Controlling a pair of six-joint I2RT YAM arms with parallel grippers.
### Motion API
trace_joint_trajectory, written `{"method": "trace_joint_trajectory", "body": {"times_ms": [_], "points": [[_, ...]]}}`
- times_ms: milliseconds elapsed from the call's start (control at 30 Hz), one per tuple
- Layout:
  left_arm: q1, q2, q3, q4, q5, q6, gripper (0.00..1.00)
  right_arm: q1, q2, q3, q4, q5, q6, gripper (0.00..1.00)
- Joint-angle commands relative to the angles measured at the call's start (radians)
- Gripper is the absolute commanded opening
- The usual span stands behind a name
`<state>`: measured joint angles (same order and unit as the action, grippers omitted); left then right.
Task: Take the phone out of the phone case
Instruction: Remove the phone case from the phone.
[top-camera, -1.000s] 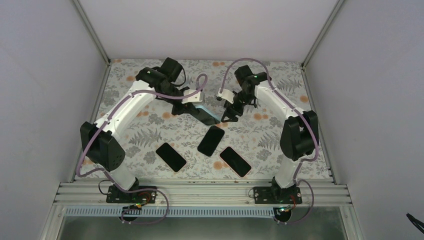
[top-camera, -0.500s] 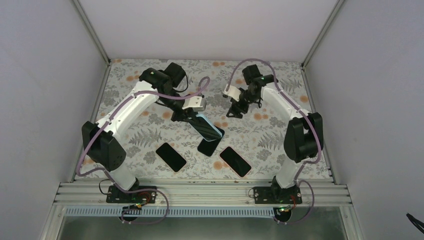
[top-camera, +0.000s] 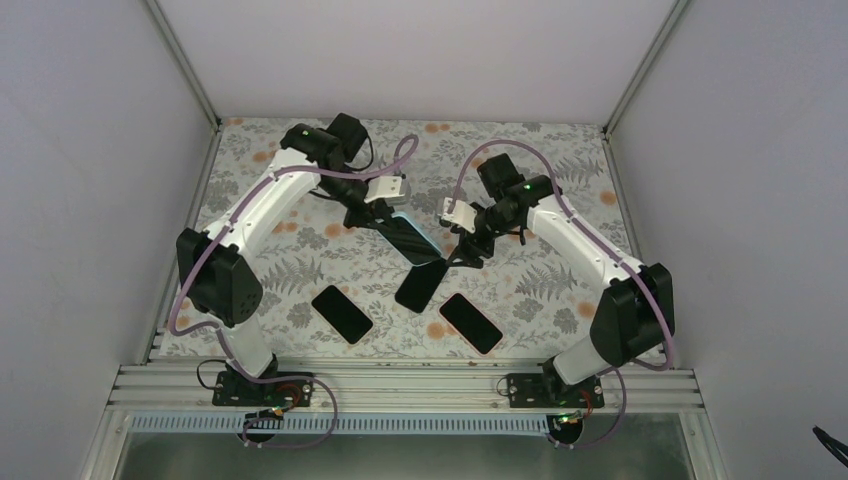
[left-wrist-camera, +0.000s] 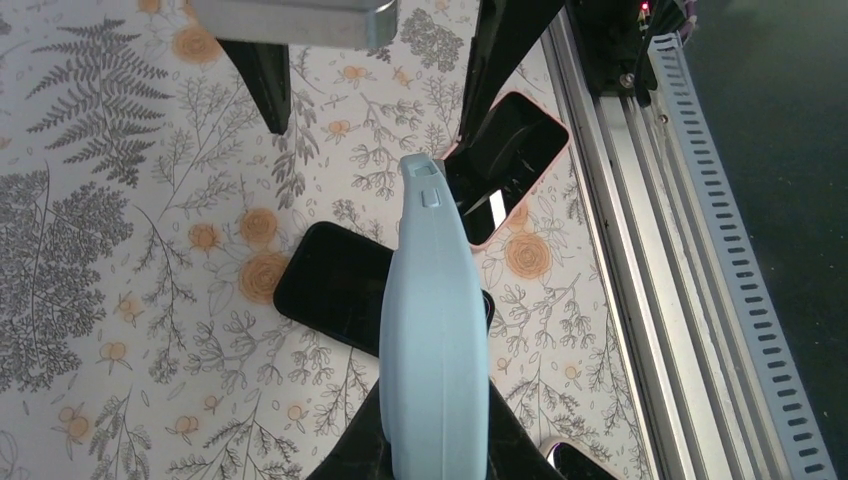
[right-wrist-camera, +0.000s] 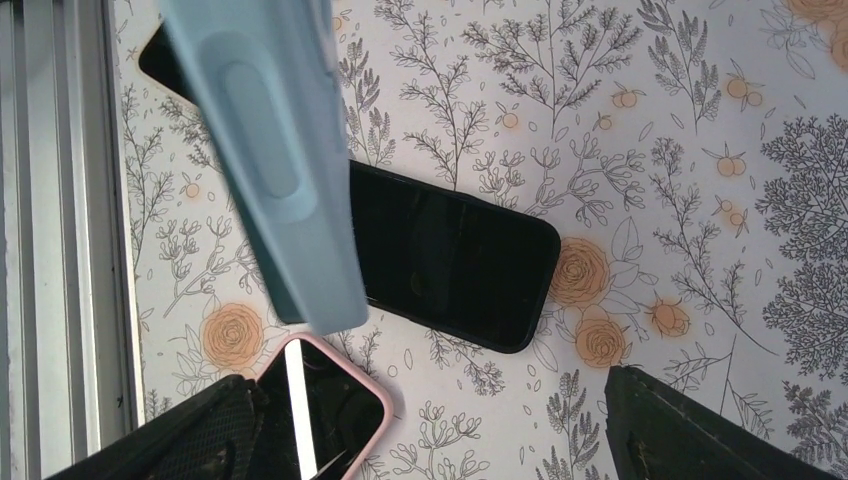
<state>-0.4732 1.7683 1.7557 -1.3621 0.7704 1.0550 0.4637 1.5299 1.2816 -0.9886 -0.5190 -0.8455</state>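
- Your left claw (top-camera: 378, 218) is clamped narrow on the phone case (top-camera: 410, 238). The top view shows a dark screen inside a light-blue rim, so the phone (top-camera: 408, 240) sits in the case.
- The left wrist view shows the grip itself. The left claw (left-wrist-camera: 435, 452) pinches the case (left-wrist-camera: 432, 330) from both sides at its near end. The case runs edge-on away from the claw, raised above the worktop (left-wrist-camera: 120, 250).
- That same view shows small cut-outs near the case's far tip, which the top view is too coarse to give.
- Your right claw (top-camera: 466, 243) stands wide with nothing between its jaws, just beside the far end of the case.
- In the left wrist view its two fingers (left-wrist-camera: 262, 85) hang beyond the case tip, one to either side of it and apart from it.
- The right wrist view puts the case (right-wrist-camera: 270, 170) ahead of the right claw (right-wrist-camera: 430, 385) and towards one side. It shows a long oval button moulded in the edge, seen in no other view.
- Below the case a black phone (right-wrist-camera: 450, 260) lies flat on the worktop, directly ahead of the right claw.
- A pink-cased phone (right-wrist-camera: 325, 405) lies just beside one finger. From above its pink rim can be made out.
- The left wrist view adds a third phone (left-wrist-camera: 585, 467), only a corner of it, beside the left claw and next to the aluminium rail (left-wrist-camera: 640, 260).
- From above all three loose phones lie on the near side of both claws, each apart from the others.
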Motion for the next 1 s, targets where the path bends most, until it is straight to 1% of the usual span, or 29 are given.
{"method": "trace_joint_trajectory", "body": {"times_ms": [0,300,633,967], "points": [[0.002,-0.003,0.049,0.006,0.094,0.023,0.02,0.001,-0.010,-0.016,0.052,-0.024,0.040,0.84],[0.003,0.009,0.060,0.005,0.100,0.011,0.02,0.001,0.021,0.022,0.086,-0.030,0.052,0.84],[0.002,-0.027,0.015,0.005,0.121,0.023,0.02,-0.016,0.050,0.043,0.158,0.011,0.056,0.84],[0.002,-0.031,-0.011,0.004,0.121,0.038,0.02,-0.048,0.098,0.102,0.168,-0.012,0.045,0.84]]}}
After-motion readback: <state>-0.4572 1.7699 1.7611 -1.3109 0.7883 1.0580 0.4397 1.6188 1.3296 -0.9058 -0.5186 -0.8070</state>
